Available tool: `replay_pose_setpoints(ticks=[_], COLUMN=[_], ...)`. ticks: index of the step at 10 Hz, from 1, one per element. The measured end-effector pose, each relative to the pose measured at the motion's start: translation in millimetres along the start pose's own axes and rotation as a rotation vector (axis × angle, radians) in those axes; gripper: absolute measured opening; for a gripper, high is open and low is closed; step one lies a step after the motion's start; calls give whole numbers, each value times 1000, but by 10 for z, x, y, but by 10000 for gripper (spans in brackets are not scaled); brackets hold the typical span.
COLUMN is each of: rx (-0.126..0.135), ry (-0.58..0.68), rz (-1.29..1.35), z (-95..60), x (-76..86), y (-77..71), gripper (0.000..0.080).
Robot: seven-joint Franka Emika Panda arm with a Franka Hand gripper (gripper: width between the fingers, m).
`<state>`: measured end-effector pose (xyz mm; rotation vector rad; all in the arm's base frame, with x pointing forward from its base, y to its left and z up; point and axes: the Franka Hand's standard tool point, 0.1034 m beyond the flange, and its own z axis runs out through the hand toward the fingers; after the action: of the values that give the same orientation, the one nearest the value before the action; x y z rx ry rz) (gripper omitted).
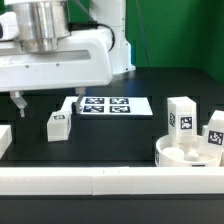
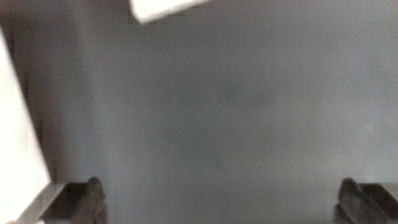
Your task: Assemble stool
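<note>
The round white seat [image 1: 183, 156] lies at the exterior view's right, near the front rail. One white tagged leg [image 1: 180, 116] stands upright in it. A second leg [image 1: 214, 131] leans at the seat's far right edge. A third, smaller-looking leg [image 1: 58, 125] stands alone on the black table at the left. My gripper [image 1: 46, 98] hangs above the table just behind and left of that third leg. In the wrist view my gripper [image 2: 222, 205] is open, with the dark fingertips [image 2: 75, 200] far apart and only bare table between them.
The marker board [image 1: 105, 105] lies flat behind the middle of the table. A long white rail [image 1: 110, 184] runs along the front, and a white piece [image 1: 4, 140] sits at the left edge. In the wrist view, a white corner [image 2: 169, 8] and a white strip [image 2: 15, 130] show at the borders.
</note>
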<state>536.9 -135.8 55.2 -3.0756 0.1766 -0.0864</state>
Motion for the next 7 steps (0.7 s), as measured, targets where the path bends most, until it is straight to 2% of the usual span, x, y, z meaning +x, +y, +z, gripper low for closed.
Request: replay_pose_setpoints(ticks=[1,2,4,6,7], rx=[-8,-5,-5,46,63], ry=[-4,-16,-15,-167,-235], rz=[4,5,5,10,10], z=[62,82,80,89,100], x=[-102,-136,-130,-212,-187], y=[26,26,22,-86,-103], gripper=[649,649,649,649,649])
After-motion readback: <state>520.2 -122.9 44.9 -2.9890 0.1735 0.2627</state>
